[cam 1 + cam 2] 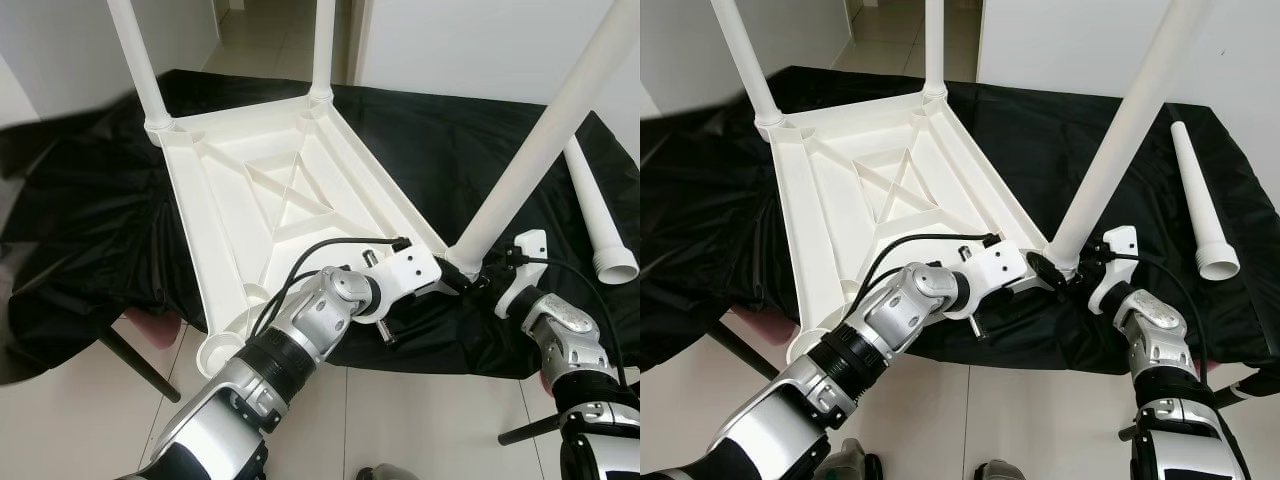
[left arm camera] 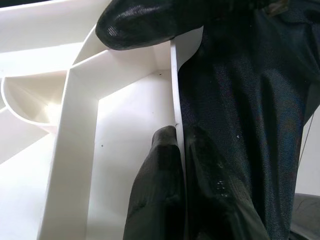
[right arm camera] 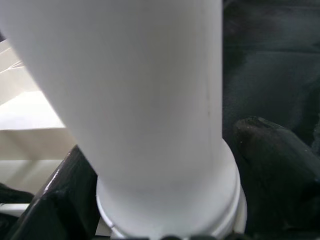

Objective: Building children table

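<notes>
An upside-down white plastic table [image 1: 200, 230] lies on a black cloth. Two white legs [image 1: 135, 60] [image 1: 322, 45] stand in its far corners. A third leg [image 1: 545, 130] leans to the right, its base at the near right corner socket. My right gripper [image 1: 1080, 268] is shut on the base of that leg [image 3: 140, 100], one black finger [image 3: 270, 160] on each side. My left gripper [image 2: 180, 135] is shut on the table's thin rim [image 2: 175, 75] beside the same corner. The near left socket [image 1: 222, 352] holds no leg.
A fourth white leg [image 1: 600, 215] lies loose on the black cloth [image 1: 90, 220] at the right. A dark slanted bar [image 1: 140, 360] and something pink [image 1: 150, 325] show under the cloth's front edge. Pale tiled floor [image 1: 400, 420] lies in front.
</notes>
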{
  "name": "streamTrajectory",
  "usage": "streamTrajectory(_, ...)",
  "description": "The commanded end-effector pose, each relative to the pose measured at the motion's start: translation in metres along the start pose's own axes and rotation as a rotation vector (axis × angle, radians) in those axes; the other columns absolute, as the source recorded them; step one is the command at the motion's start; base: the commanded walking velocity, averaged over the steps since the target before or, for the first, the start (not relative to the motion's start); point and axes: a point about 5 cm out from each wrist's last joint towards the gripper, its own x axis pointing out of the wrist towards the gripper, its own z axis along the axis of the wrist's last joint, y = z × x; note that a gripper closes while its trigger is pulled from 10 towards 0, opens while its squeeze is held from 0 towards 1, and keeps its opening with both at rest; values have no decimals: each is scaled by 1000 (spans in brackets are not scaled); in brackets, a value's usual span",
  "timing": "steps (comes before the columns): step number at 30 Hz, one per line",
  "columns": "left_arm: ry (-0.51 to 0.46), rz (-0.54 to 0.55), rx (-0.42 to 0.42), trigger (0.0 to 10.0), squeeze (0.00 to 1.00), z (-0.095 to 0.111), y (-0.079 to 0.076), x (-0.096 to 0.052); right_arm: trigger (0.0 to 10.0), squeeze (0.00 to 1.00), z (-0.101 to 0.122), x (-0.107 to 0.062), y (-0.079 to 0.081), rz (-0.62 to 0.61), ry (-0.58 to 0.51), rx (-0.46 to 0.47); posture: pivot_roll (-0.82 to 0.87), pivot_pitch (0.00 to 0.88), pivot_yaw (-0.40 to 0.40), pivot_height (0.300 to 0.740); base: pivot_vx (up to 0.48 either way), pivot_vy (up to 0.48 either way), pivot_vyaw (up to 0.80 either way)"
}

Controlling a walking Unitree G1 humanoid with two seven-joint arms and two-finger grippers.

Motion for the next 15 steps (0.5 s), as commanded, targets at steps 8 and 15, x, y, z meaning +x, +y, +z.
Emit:
streamTrajectory(8,-44,78,21,10000,0,15,-1,0,0,0,-14,-3,-3,-25,80,22,1,42,27,740,0,0,0)
streamTrajectory(15,-45,81,21,10000,0,16,-1,0,0,0,-15,-6,-5,-38,98,25,-1,48,16,740,0,0,0)
